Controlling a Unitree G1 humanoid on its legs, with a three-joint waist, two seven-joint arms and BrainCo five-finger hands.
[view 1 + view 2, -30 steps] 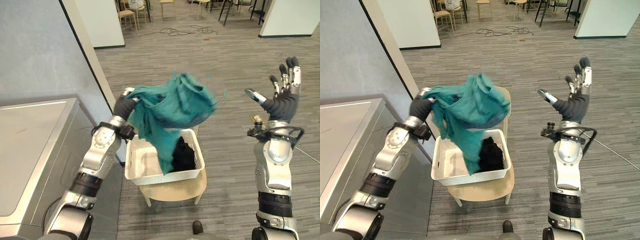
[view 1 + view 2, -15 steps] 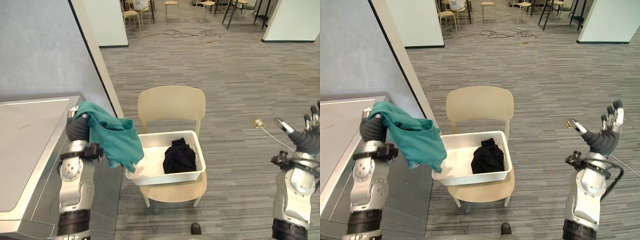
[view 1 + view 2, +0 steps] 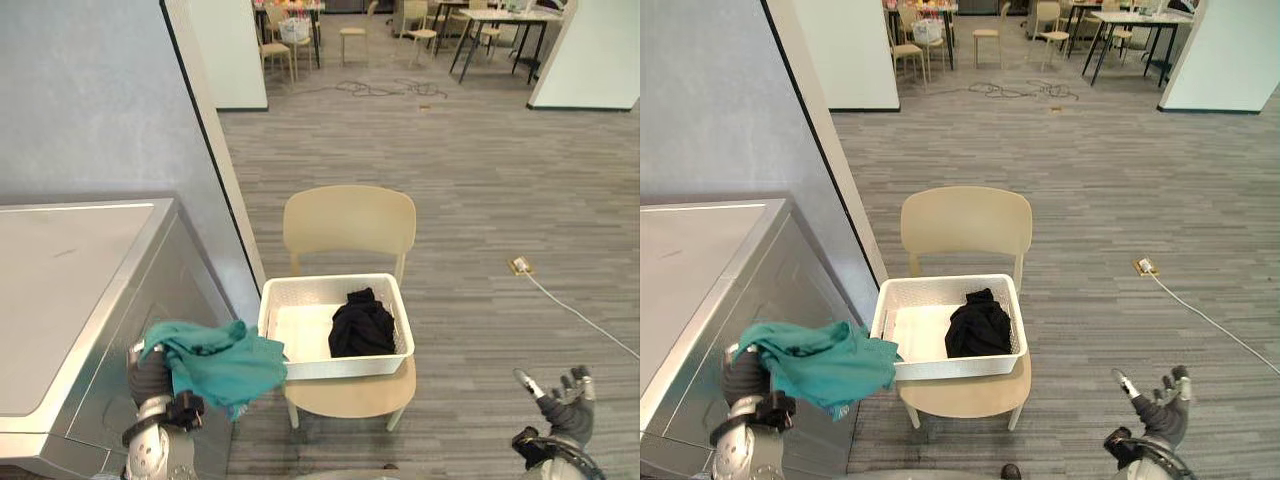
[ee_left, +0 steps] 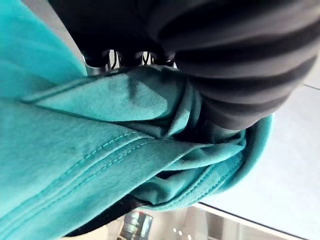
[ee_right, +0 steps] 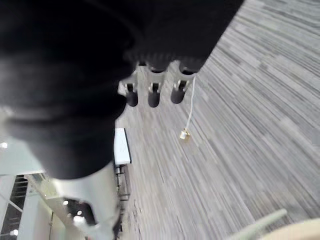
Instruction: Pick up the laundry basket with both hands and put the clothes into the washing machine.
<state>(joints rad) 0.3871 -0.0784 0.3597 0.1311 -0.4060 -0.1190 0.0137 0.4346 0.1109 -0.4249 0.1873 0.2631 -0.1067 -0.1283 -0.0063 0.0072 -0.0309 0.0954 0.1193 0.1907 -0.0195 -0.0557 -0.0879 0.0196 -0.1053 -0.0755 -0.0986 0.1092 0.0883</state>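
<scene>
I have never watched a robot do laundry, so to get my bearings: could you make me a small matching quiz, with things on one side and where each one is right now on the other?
Things:
1. teal garment
2. black garment
3. white laundry basket
4. right hand

Places:
A. on the seat of the beige chair
B. low over the grey floor, open, holding nothing
C. draped over the left hand, beside the washing machine
D. lying inside the white laundry basket

Pairs: 1-C; 2-D; 3-A; 4-B.
</scene>
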